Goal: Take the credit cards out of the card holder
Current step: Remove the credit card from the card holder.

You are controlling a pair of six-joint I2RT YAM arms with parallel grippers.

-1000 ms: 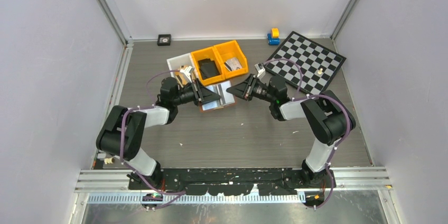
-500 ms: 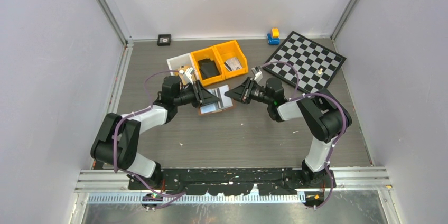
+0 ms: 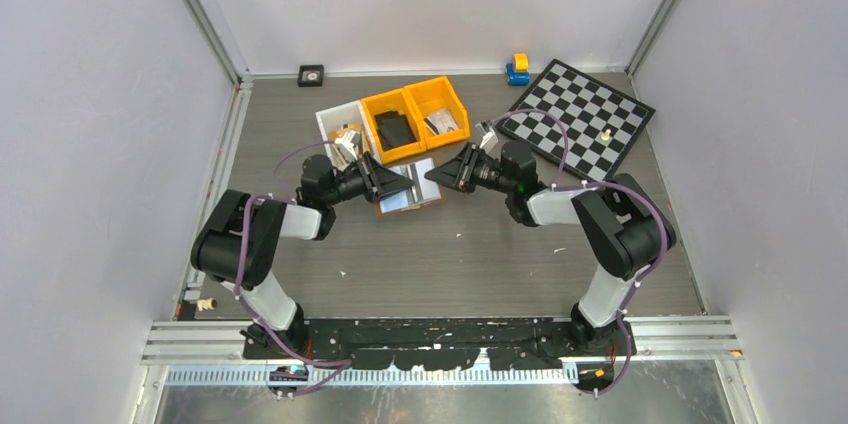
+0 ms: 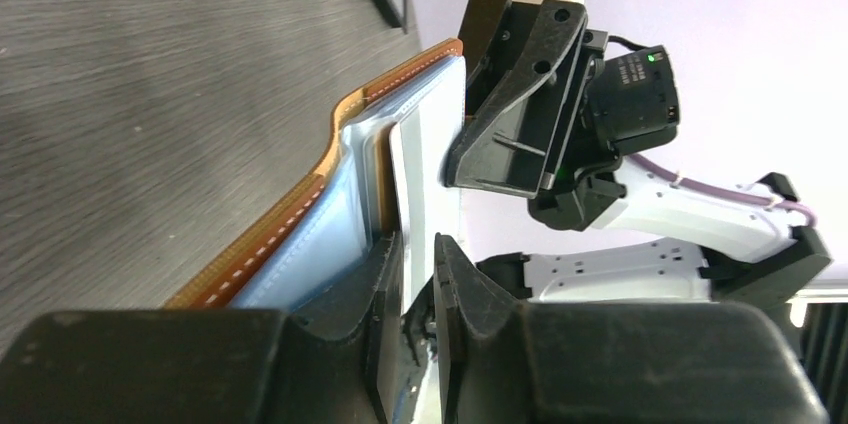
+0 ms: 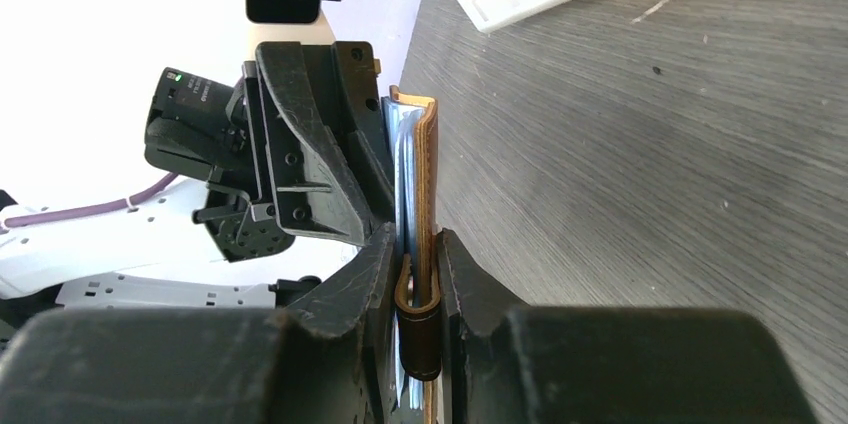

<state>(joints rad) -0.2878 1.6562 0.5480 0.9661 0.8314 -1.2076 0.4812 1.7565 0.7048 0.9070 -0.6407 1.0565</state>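
The reddish-brown card holder (image 3: 408,198) is held up between both grippers near the table's middle. In the left wrist view its brown stitched edge (image 4: 300,209) and pale blue inside show. My left gripper (image 4: 418,256) is shut on a whitish credit card (image 4: 425,159) that sticks out of the holder; a beige card edge sits beside it. My right gripper (image 5: 420,249) is shut on the holder's brown leather wall (image 5: 428,174) and its strap loop. From above, the left gripper (image 3: 388,180) and the right gripper (image 3: 442,174) face each other across the holder.
Two orange bins (image 3: 415,116) and a white bin (image 3: 340,124) stand just behind the grippers. A black wallet-like object (image 3: 393,129) lies in the left orange bin. A chessboard (image 3: 580,114) lies at the back right, with a blue and yellow toy (image 3: 518,67) to the left of its back corner.
The left arm's elbow has swung and its wrist has drawn back a little to the left. The right gripper has barely moved. Both grippers stay shut on the holder and card.
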